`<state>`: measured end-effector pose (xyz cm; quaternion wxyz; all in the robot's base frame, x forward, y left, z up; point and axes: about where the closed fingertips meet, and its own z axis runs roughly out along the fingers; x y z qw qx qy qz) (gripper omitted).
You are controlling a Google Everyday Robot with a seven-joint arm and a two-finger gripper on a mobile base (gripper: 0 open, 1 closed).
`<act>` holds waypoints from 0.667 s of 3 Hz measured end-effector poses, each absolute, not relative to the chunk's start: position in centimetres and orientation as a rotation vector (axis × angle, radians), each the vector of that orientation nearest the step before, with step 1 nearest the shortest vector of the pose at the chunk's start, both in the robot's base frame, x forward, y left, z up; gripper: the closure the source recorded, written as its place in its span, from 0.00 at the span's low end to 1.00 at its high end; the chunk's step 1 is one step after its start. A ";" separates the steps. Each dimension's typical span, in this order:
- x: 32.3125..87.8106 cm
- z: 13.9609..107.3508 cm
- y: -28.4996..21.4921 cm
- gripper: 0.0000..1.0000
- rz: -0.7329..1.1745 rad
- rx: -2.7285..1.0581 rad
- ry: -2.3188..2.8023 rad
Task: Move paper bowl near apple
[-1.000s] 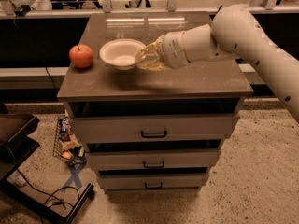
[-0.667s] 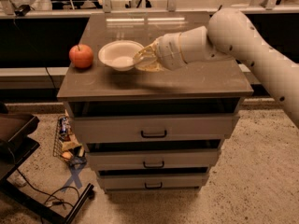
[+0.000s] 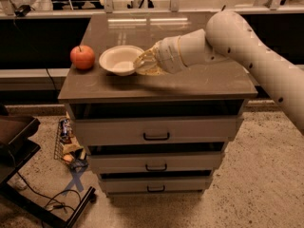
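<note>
The off-white paper bowl [image 3: 118, 59] sits on the left part of the brown cabinet top [image 3: 199, 82], a short gap to the right of the red-orange apple [image 3: 82, 57], which stands near the left edge. My gripper [image 3: 142, 63] reaches in from the right and is opening at the bowl's right rim. The white arm [image 3: 237, 37] stretches back to the right edge of the view. The bowl looks slightly tilted, with its far right rim hidden behind the gripper.
The cabinet has three drawers with dark handles [image 3: 156, 137] below the top. A dark cart [image 3: 19, 141] stands at the lower left, with cables and litter [image 3: 69, 151] on the floor beside it. A counter runs behind the cabinet.
The gripper and the bowl have shifted a little left and down, closer to the apple. The apple has not moved.
</note>
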<state>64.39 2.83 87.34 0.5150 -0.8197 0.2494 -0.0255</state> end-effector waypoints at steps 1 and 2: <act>64.3 87.2 3.1 0.58 -0.057 -1.971 0.596; 64.3 87.2 3.3 0.36 -0.053 -1.972 0.593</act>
